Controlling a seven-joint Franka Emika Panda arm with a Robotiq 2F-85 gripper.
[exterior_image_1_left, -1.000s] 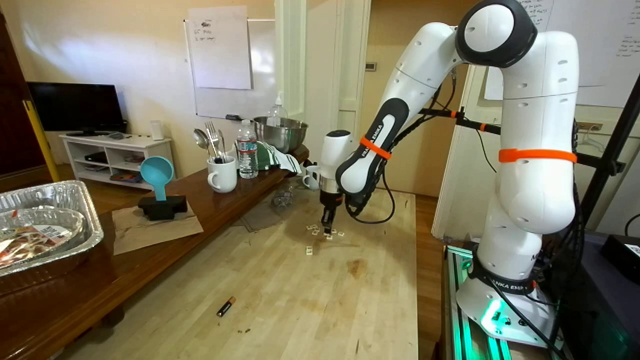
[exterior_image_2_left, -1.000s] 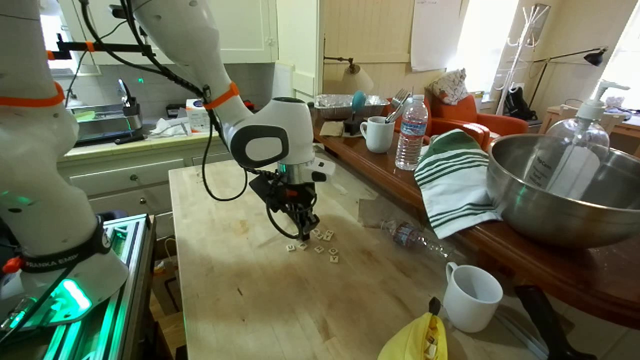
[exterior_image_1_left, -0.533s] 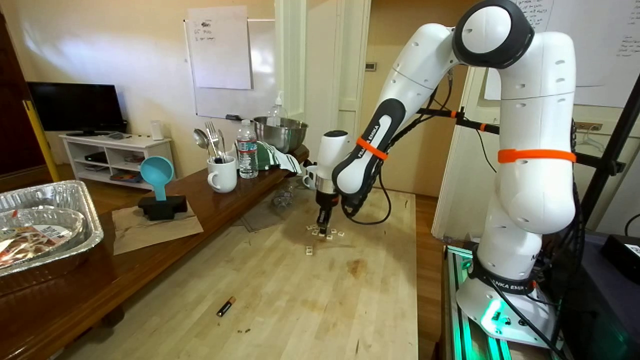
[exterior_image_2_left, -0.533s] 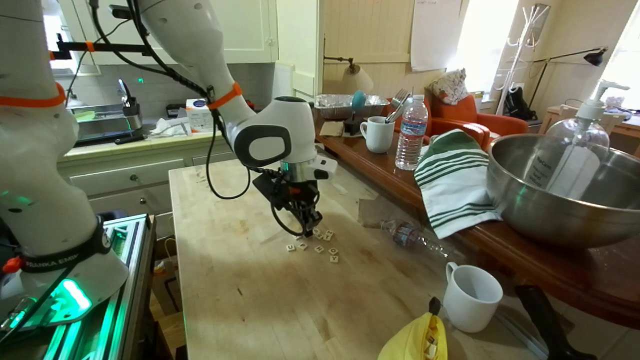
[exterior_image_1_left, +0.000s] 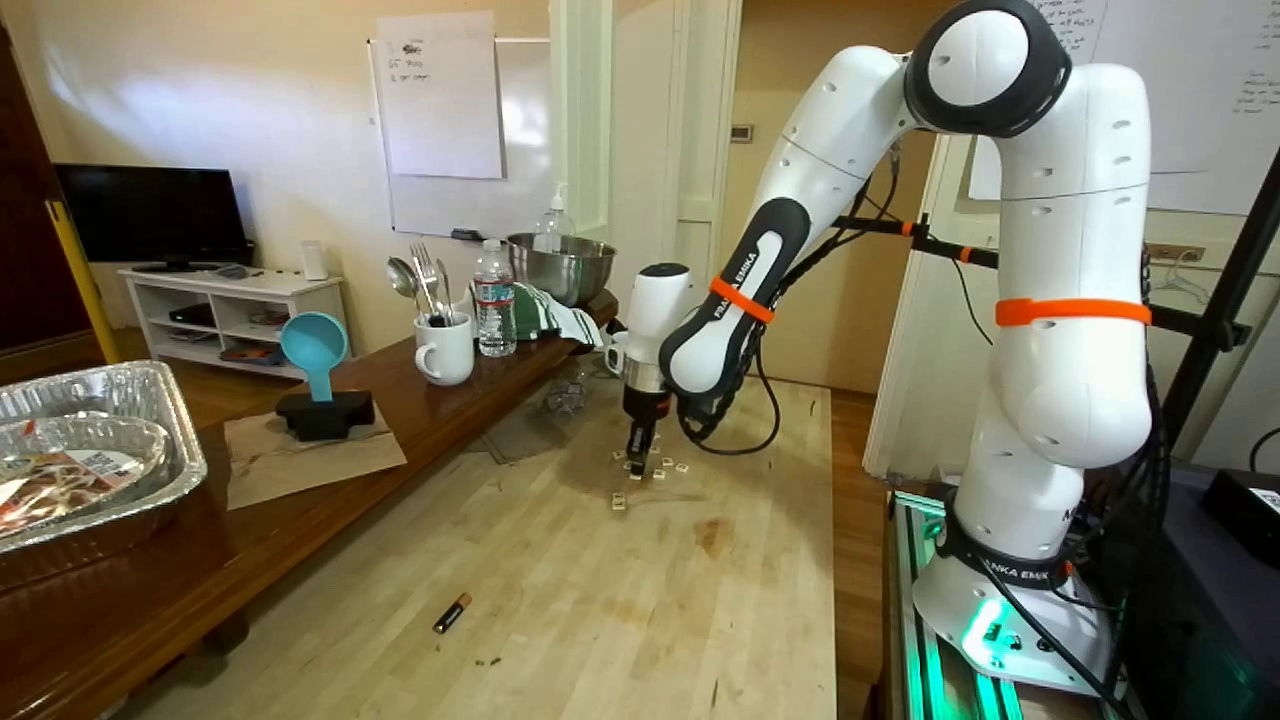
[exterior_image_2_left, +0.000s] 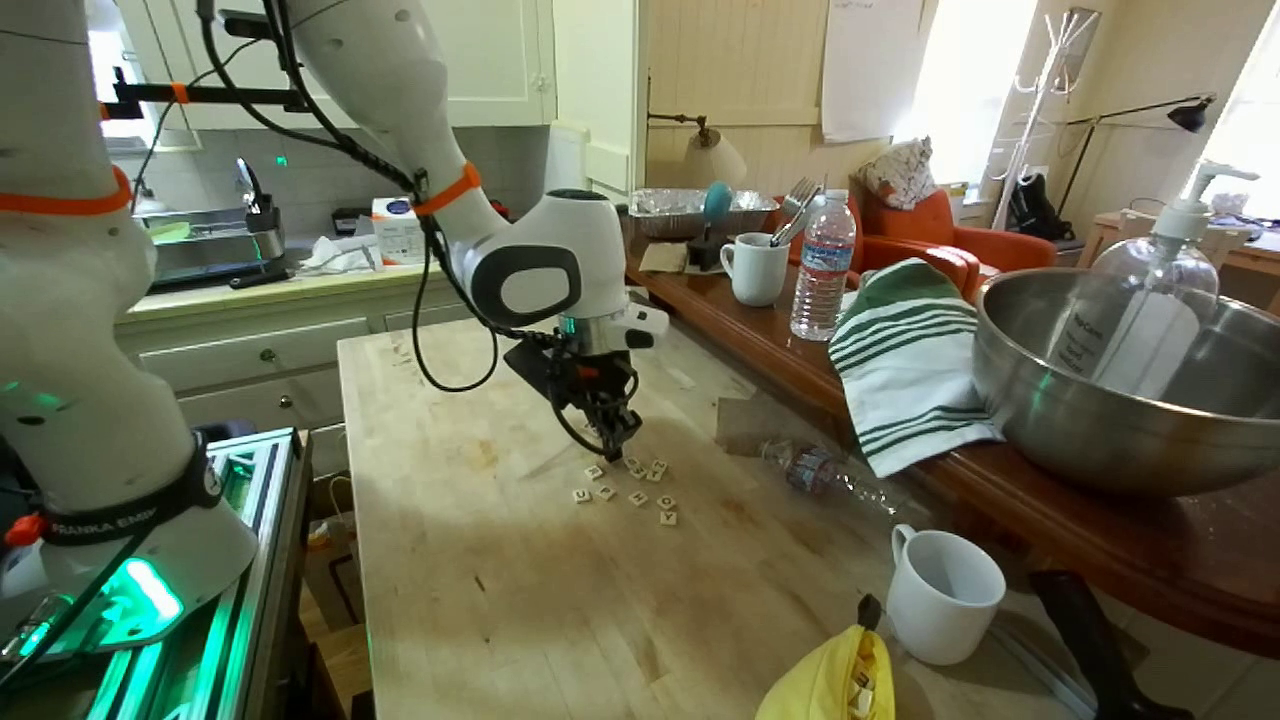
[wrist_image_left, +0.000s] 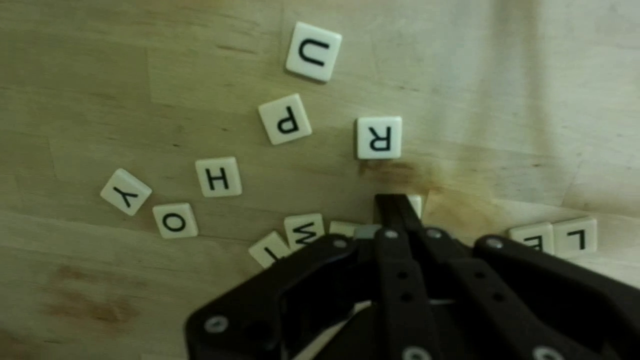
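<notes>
Since a second ago my gripper (exterior_image_1_left: 637, 470) has edged toward the dark wooden counter (exterior_image_1_left: 440, 420) and the black-and-copper battery (exterior_image_1_left: 452, 613); the R tile (wrist_image_left: 379, 138), which it had hidden from an exterior view, now shows there. My fingers (wrist_image_left: 392, 212) stand together, pointing down among the letters; a partly covered tile (wrist_image_left: 416, 204) peeks out just past their tip, and I cannot tell whether they touch it. Face up around them on the tabletop (exterior_image_1_left: 620, 600) I read the U tile (wrist_image_left: 314, 52), P tile (wrist_image_left: 285, 120), H tile (wrist_image_left: 218, 176), O tile (wrist_image_left: 175, 220) and Y tile (wrist_image_left: 126, 192); the L tile (wrist_image_left: 575, 237) sits right beside a half-hidden E tile (wrist_image_left: 532, 236). FRANKA EMIKA is printed along my arm (exterior_image_1_left: 765, 260). The water bottle (exterior_image_2_left: 818, 305) on the counter bears a label (exterior_image_2_left: 829, 257) too small to make out, as is the handwriting (exterior_image_1_left: 408, 75) on the paper sheet (exterior_image_1_left: 445, 130) over the whiteboard (exterior_image_1_left: 525, 130). For moving: on the side of my base (exterior_image_1_left: 1010, 620), stained wood spreads from the tiles to the tabletop's straight edge. Opposite, the raised counter's edge runs alongside, a clear plastic bottle (exterior_image_2_left: 820, 472) lying near it. A white mug (exterior_image_2_left: 945, 600) and a yellow zippered pouch (exterior_image_2_left: 815, 680) are well apart from me.
</notes>
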